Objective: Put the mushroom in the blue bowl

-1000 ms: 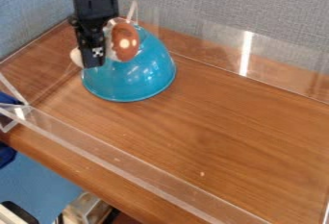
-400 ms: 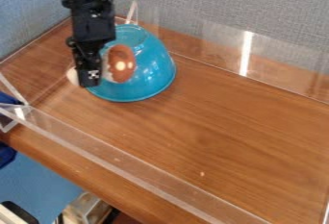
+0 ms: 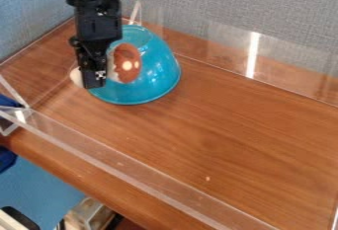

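Observation:
The blue bowl (image 3: 152,74) rests at the back left of the wooden table, its glossy domed body facing the camera. My black gripper (image 3: 93,76) hangs down over the bowl's left side and is shut on the mushroom (image 3: 126,63). The orange-brown cap shows to the right of the fingers, against the bowl's surface. A cream bit, probably the stem, pokes out to their left. The fingers hide the middle of the mushroom, so I cannot tell whether it touches the bowl.
Low clear acrylic walls (image 3: 251,51) ring the wooden tabletop (image 3: 224,125). A blue-grey fabric wall stands close behind the bowl. The table's front edge drops off at the lower left.
The gripper has come down and slightly left with the mushroom, so the cap now sits lower against the bowl. Since about half a second ago it has barely moved.

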Controlling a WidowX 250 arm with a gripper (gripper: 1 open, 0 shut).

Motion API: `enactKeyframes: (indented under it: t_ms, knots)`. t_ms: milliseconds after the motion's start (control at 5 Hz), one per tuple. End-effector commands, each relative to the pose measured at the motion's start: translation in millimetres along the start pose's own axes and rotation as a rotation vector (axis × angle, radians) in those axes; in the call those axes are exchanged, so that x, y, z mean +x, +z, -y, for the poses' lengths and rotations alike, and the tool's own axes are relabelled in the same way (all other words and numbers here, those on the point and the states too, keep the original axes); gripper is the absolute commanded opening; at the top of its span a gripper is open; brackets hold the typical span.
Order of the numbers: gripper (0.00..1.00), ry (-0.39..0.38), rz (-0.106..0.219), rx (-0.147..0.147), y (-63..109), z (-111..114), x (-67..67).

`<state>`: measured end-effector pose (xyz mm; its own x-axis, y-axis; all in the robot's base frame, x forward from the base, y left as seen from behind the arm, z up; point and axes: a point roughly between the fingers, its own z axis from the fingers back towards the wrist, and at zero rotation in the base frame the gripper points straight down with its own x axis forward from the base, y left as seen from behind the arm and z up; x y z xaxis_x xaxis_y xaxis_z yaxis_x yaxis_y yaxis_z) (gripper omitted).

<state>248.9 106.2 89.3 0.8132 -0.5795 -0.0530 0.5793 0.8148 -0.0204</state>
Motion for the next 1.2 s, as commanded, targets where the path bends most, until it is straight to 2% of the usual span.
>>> enactKeyframes:
  t_ms: [0,200,400,800,1000]
  knots:
    - [0.00,0.059,0.011,0.026,5.2,-11.8,-4.0]
    - [0.00,0.120,0.015,0.028,18.2,-16.6,-2.2]
    - [0.00,0.153,0.027,0.053,39.3,-16.6,2.9]
    - [0.00,0.163,0.038,0.073,56.2,-12.3,30.6]
    - [0.00,0.149,0.035,0.075,56.2,-6.8,49.5]
